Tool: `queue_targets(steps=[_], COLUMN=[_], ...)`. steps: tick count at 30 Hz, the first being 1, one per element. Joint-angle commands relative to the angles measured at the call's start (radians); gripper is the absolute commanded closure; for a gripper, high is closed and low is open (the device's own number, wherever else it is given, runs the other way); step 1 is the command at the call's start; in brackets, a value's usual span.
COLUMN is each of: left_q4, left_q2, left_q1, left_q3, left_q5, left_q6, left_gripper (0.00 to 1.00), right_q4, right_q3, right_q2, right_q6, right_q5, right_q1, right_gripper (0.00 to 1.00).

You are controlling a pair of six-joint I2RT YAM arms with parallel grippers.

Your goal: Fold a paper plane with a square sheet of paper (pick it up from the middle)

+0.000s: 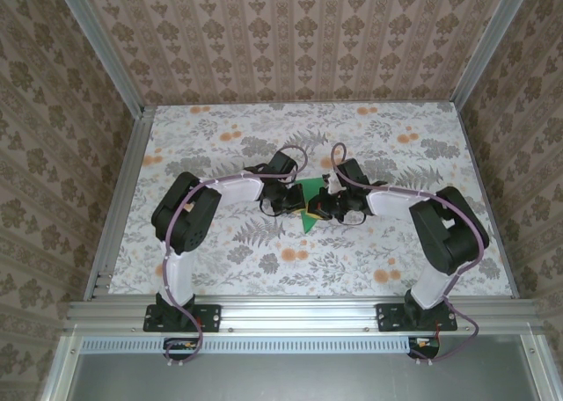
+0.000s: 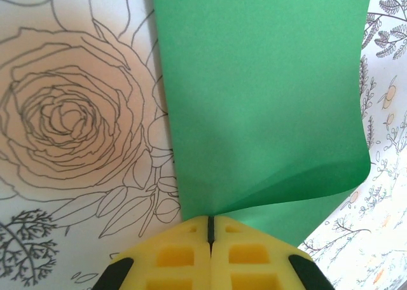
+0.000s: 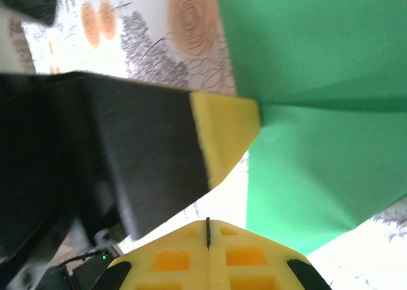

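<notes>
My left hand [image 2: 210, 225] sits at the fold, yellow fingers [image 2: 173, 255] pressed together and pinching the left edge of the square sheet of paper [image 2: 261, 93]. The sheet runs far, its right corner curling up. On the left, the worktop [image 2: 70, 118] shows a rose outline.

Bright green square sheet of paper [image 2: 267, 93]: matte, mid-table, creased, one edge curling upward.

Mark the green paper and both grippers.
green paper [image 2: 261, 80], left wrist view, flat middle.
left gripper [image 2: 210, 226], left wrist view, seam between yellow fingertips.
right gripper [image 3: 208, 229], right wrist view, seam between yellow fingertips.
</notes>
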Motion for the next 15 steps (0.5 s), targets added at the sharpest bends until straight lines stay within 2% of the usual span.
queue_targets(steps=[1,15], left_q4=[-0.086,-0.090], left_q2=[0.045,0.047], left_q1=[-0.005,-0.010], left_q3=[-0.002,-0.005], left_q5=[-0.037,-0.040], left_q6=[-0.011,-0.014], left_gripper=[0.98,0.98], right_q4=[-0.065,-0.004], right_q3=[-0.023,-0.045], right_q2=[-0.021,0.071], right_q6=[-0.038,-0.014], right_q5=[-0.041,-0.056], right_q1=[0.006,0.049], right_gripper=[0.94,0.94])
